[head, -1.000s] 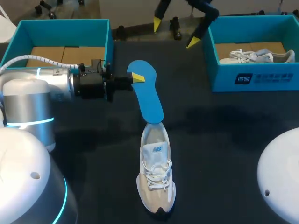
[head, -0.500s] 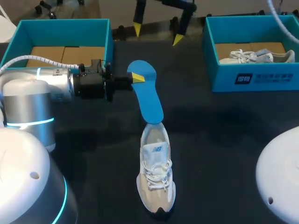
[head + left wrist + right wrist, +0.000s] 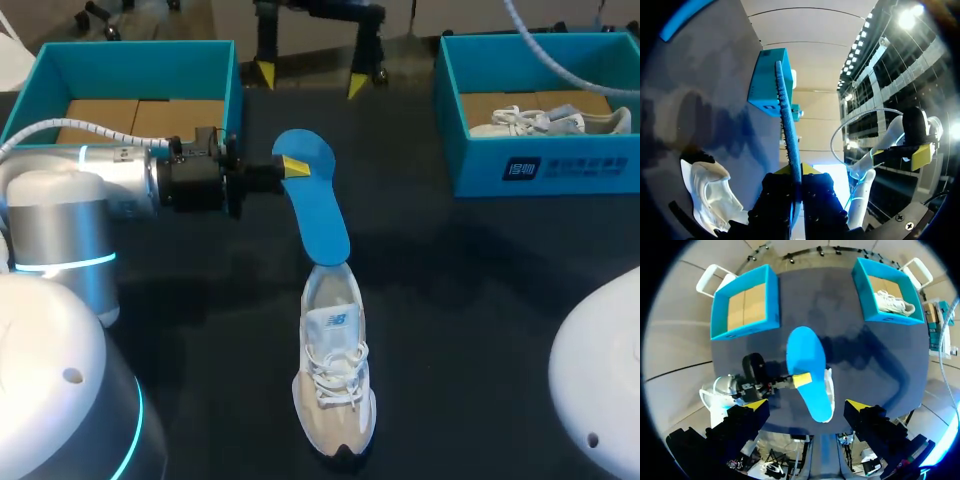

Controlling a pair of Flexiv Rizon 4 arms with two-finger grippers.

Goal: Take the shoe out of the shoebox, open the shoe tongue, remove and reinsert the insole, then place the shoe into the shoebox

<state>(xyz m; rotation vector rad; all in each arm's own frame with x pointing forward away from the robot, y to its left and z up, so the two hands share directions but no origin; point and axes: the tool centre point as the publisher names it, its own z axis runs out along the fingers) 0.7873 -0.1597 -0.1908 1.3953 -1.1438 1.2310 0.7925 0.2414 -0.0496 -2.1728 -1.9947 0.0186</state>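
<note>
Bright blue foam insole [image 3: 315,205] sits mid-desk, raised on a slant. Its far end is pinched edge-on by the left claw [image 3: 293,166], yellow tips pressed on both faces. Its near tip meets the heel opening of the white-and-beige mesh sneaker [image 3: 333,380]. Can't tell if the tip is inside yet. The sneaker stands upright on the dark desk [image 3: 480,260], toe toward the robot, nothing holding it.

Likely risks:
- The insole looks thin and bendy and is gripped at one end only, so pushing it in could buckle it or snag it on the collar.
- The unbraced sneaker could slide or tip over when pushed.
- The pinch is narrow, so the insole may twist or slip out.

The right claw [image 3: 311,78] hangs high over the desk's far edge, fingers spread wide, holding nothing. It's well apart from the sneaker, so it gives no support.

Around:
- An open teal cardboard shoebox [image 3: 130,45] w/ a brown base is at far left, just beside the left arm.
- A second teal shoebox [image 3: 540,165] at far right holds another white sneaker [image 3: 545,120].

Nothing lies between insole and sneaker. Both boxes are well off the path.
</note>
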